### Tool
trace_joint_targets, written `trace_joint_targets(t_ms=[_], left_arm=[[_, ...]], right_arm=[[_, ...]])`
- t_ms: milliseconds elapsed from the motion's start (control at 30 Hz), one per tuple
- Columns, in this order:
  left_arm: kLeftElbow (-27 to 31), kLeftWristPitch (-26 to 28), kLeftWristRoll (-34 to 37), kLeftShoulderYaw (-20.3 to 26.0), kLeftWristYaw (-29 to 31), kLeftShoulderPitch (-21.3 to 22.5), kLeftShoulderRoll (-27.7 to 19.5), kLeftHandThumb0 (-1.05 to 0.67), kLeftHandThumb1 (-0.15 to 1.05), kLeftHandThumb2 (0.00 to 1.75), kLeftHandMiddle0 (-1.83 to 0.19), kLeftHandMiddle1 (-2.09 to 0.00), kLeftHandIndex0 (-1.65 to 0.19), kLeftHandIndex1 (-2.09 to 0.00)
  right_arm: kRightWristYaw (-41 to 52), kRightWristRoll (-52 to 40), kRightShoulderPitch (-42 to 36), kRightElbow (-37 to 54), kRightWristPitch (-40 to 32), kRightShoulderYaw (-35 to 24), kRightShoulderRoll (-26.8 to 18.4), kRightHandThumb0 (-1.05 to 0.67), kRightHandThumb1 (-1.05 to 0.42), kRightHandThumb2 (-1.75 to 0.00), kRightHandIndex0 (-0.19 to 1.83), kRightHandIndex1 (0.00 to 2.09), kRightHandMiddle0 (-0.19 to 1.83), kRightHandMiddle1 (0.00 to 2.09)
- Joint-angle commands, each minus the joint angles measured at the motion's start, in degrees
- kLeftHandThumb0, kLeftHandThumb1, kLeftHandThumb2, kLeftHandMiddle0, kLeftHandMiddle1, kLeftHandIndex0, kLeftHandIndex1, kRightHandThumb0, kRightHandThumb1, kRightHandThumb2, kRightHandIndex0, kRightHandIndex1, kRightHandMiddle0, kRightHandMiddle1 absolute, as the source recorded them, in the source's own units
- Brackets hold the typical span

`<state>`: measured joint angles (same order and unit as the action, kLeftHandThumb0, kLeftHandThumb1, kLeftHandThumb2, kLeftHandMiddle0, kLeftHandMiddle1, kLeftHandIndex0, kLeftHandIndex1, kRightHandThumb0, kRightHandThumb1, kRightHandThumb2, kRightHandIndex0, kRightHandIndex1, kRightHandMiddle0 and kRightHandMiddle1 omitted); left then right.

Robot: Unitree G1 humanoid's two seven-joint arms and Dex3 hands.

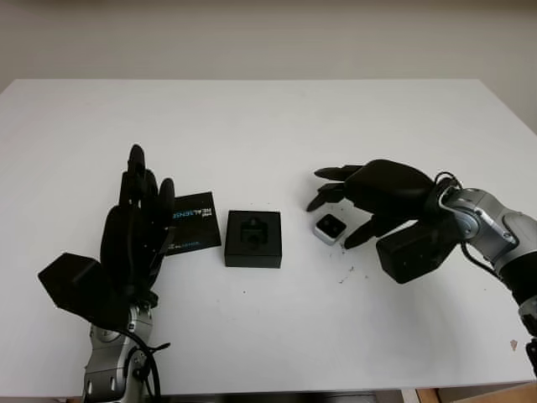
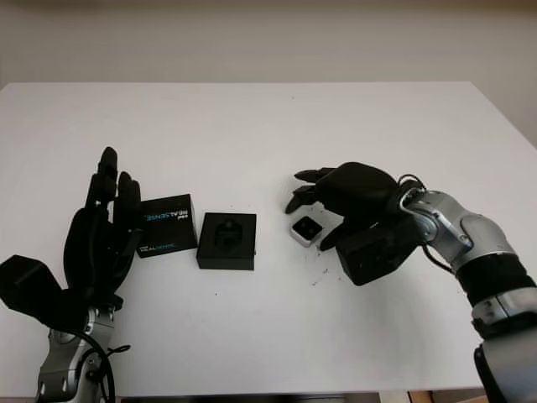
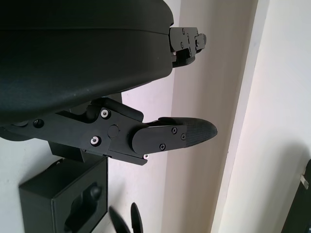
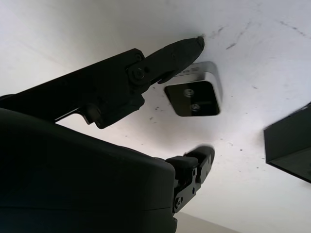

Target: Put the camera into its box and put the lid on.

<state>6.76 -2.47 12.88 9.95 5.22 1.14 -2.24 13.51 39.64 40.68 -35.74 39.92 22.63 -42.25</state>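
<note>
Right hand [image 1: 348,210] hovered over the little camera [image 1: 330,227], fingers apart around it, not gripping yet, so closing on it came next, then over to the box [image 1: 253,238].

Bare tabletop [image 1: 277,126] lay open between the camera [image 1: 330,227] and the open box [image 1: 253,239], whose lid [image 1: 191,222] crowded its other side beside the left hand [image 1: 138,222].

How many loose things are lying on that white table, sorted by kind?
Camera: 1
Open black box: 1
Black lid with printed lettering: 1
Total: 3
</note>
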Motion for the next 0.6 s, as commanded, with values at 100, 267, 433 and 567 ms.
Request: trace_joint_targets(t_ms=[100, 267, 433, 567], left_arm=[[0.78, -0.13, -0.24, -0.23, 0.02, -0.46, -0.19, -0.48, 1.05, 0.44, 0.05, -0.06, 0.09, -0.05], [1.1, -0.02, -0.18, -0.27, 0.21, -0.64, -0.34, -0.48, 1.05, 0.45, 0.05, -0.05, 0.09, -0.05], [1.03, -0.05, -0.18, -0.21, -0.07, -0.55, -0.14, -0.49, 1.05, 0.44, 0.05, -0.06, 0.08, -0.06], [1.0, -0.13, -0.24, -0.25, -0.06, -0.59, -0.14, -0.49, 1.05, 0.44, 0.05, -0.05, 0.08, -0.05]], right_arm=[[-0.91, -0.93, -0.94, 1.14, 0.96, -1.06, -0.46, -0.62, -0.83, -0.05, 0.15, 0.03, 0.1, 0.03], [-0.88, -0.12, -1.02, 1.31, 0.08, -0.75, -0.08, -0.6, -0.83, -0.05, 0.14, 0.04, 0.1, 0.03], [-4.2, 1.76, -0.39, -0.53, 1.33, -0.2, 0.2, -0.58, -0.82, -0.05, 0.19, 0.06, 0.2, 0.09], [-4.99, 3.24, 0.5, -1.89, 1.12, 0.2, -0.05, -0.52, -0.84, -0.06, 0.23, 0.08, 0.35, 0.16]])
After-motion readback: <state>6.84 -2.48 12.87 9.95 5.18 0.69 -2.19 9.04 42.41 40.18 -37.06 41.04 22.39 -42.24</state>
